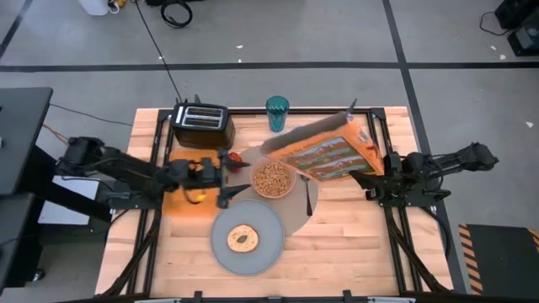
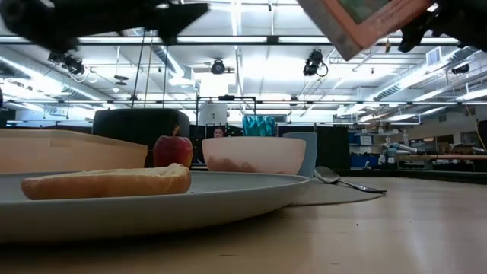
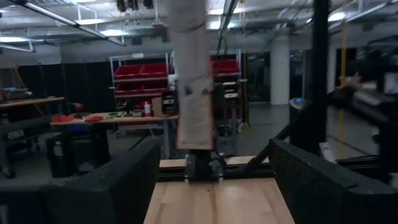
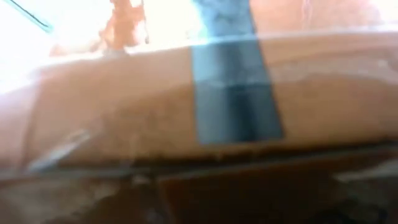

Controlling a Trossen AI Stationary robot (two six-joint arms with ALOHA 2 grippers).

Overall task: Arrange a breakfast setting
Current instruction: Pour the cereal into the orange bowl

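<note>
Orange cereal box (image 1: pixel 327 151), tilted, centre-right of the high view, clamped at its right end by the right gripper (image 1: pixel 377 175); its lower corner hangs over the pink bowl (image 1: pixel 274 179) of cereal. Left gripper (image 1: pixel 226 174), left of centre, fingers spread, holding nothing. Bagel (image 1: pixel 243 239) on grey plate (image 1: pixel 269 223), lower centre. Red apple (image 2: pixel 173 150) and spoon (image 2: pixel 335 177) flank the bowl in the low view. Teal cup (image 1: pixel 277 113), top centre.

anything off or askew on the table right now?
Only the cereal box: it hangs tilted in the air over the table behind the bowl, held at one end by the right gripper, not standing. The bowl already holds cereal. Bagel sits on the plate; no spill shows.
</note>
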